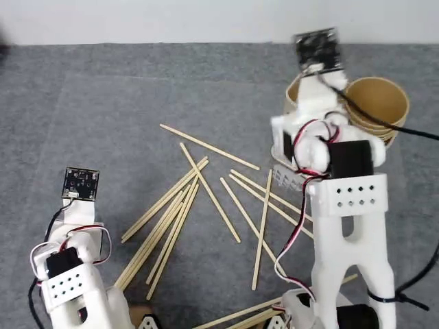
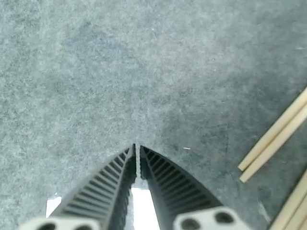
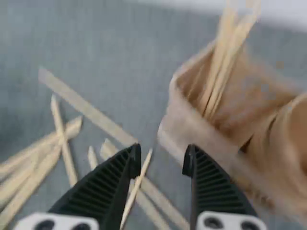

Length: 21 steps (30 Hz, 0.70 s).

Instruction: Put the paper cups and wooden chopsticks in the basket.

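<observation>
Many wooden chopsticks [image 1: 206, 188] lie scattered over the grey mat in the middle of the high view. At the back right, the right arm [image 1: 322, 137] hangs over a tan basket [image 1: 293, 92]. Stacked paper cups [image 1: 376, 103] sit at the basket's right side. My right gripper [image 3: 162, 155] is open and holds nothing, just in front of the basket wall [image 3: 187, 120]. Some chopsticks [image 3: 225, 57] stand inside the basket, and a paper cup [image 3: 288, 143] sits beside them. My left gripper [image 2: 137, 152] is shut and empty over bare mat, with chopsticks [image 2: 273, 139] off to one side.
The left arm [image 1: 72, 233] stands at the front left corner. A few chopsticks [image 1: 240, 315] lie between the two arm bases at the front edge. A black cable [image 1: 405, 127] runs across the cups to the right. The far left of the mat is bare.
</observation>
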Tool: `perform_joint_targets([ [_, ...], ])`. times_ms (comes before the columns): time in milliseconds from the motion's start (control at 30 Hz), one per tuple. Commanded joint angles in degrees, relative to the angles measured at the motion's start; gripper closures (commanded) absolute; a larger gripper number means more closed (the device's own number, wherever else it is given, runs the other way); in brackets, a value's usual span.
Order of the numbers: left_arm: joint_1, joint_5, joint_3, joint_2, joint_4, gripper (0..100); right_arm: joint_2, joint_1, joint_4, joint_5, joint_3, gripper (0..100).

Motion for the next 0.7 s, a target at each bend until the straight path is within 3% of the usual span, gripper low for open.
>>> perform_joint_targets([
  [0, 0.3, -0.5, -0.5, -1.1, -1.5, 98, -1.5, -2.9, 7.5, -0.6, -3.0, 83.5],
  [200, 0.3, -0.5, -0.5, -1.1, -1.5, 98, -1.4, -6.2, 9.1, -0.2, 6.9, 83.3],
  [467, 0.3, -0.5, -0.5, -1.1, -1.5, 98, -1.4, -7.4, -5.0, 2.0, 26.7, 74.1],
  [667, 0.3, -0.5, -0.5, -1.1, -1.5, 98, -0.8, -8.0, -12.3, 3.3, 33.2, 73.5],
])
